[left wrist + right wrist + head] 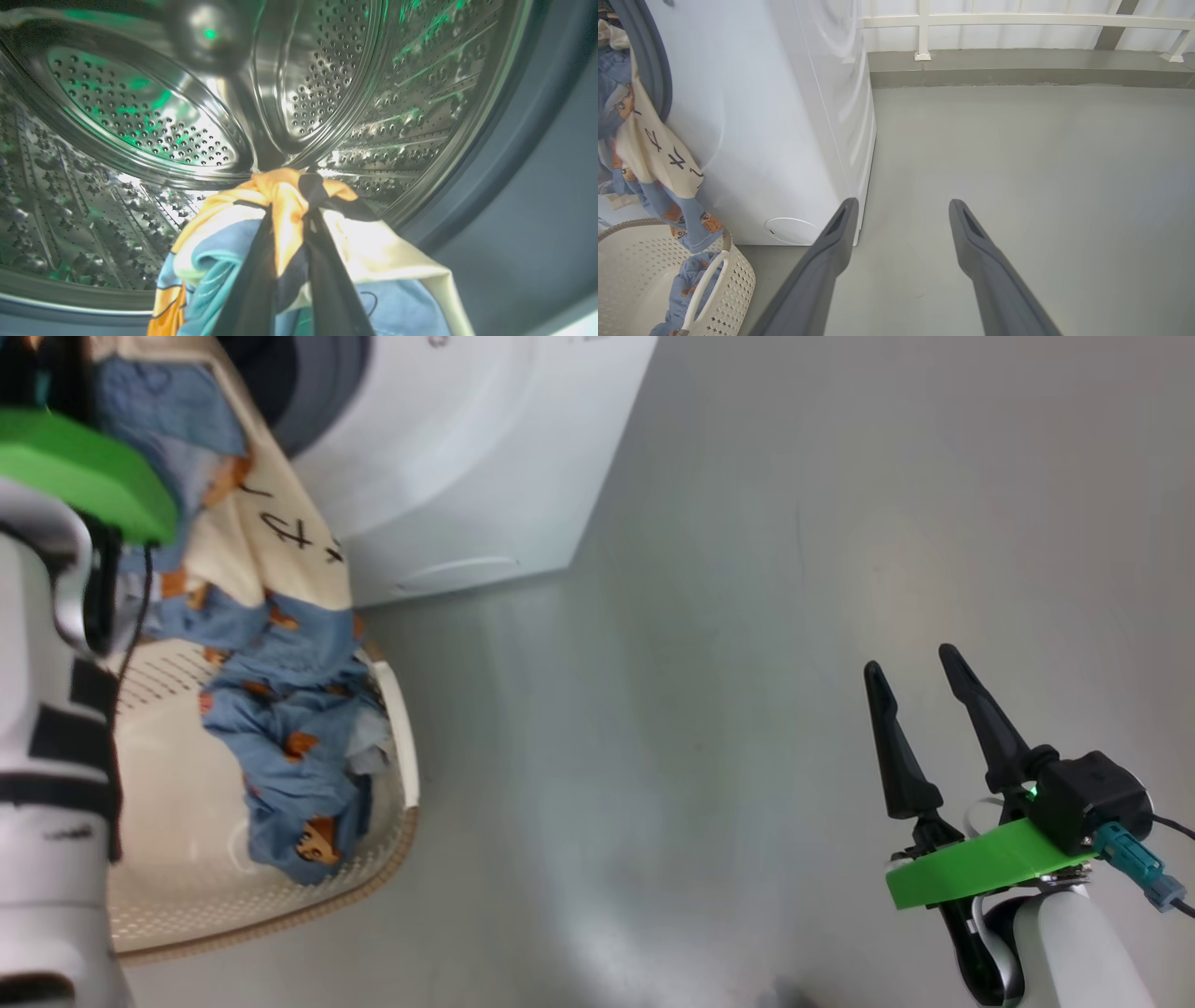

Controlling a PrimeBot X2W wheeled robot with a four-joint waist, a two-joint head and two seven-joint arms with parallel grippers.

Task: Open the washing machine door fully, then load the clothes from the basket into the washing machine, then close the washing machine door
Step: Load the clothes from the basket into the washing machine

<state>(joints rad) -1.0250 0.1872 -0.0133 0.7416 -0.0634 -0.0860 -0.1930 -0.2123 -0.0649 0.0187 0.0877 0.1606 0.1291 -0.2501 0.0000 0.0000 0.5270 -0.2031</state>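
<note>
My left gripper (292, 189) is shut on a bunch of the clothes (224, 261), cream, orange and light blue, held at the mouth of the washing machine's steel drum (140, 121). In the head view the clothes (289, 709) hang in a long string from beside my left arm down into the basket (408, 756). The white washing machine (467, 448) stands behind them, its grey ring (327, 383) at the top. My right gripper (917, 665) is open over bare floor, far right of the basket. The washing machine door is out of view.
Grey floor (1041, 163) stretches to the right of the washing machine (775, 116). A white railing (1017, 19) on a low kerb runs along the back. The basket (738, 280) sits against the machine's front, with clothes (654, 154) hanging above it.
</note>
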